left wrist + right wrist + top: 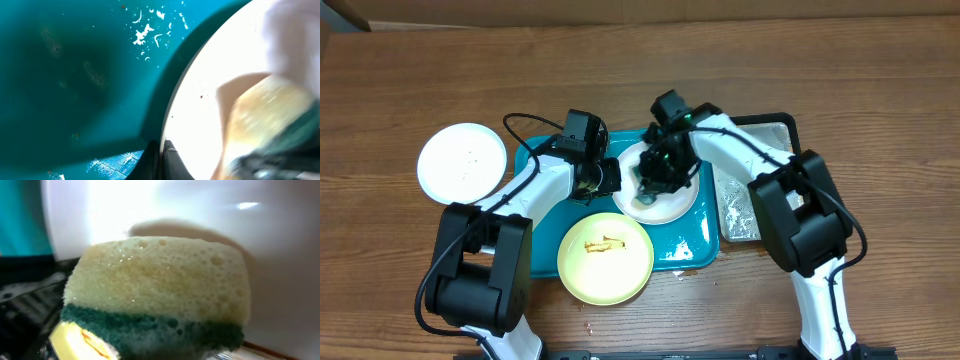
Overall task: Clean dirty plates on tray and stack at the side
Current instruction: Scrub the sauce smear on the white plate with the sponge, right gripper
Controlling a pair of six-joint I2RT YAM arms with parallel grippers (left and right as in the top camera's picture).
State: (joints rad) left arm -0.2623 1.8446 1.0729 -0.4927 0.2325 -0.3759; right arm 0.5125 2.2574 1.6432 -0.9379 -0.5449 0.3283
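- Three plates: the middle white plate (672, 210) lies on the teal tray (690, 245); the yellow-green plate (605, 258), smeared brown, overhangs the tray's front rim; the left white plate (462, 160) sits on the table (420, 80), off the tray.
- We see the left gripper (608, 178) pinched on the middle white plate's rim.
- We see the right gripper (655, 182) clamped on a sponge (160, 290) that presses on that plate.
- A black tray (785, 125) of foamy water adjoins the teal tray's right side.
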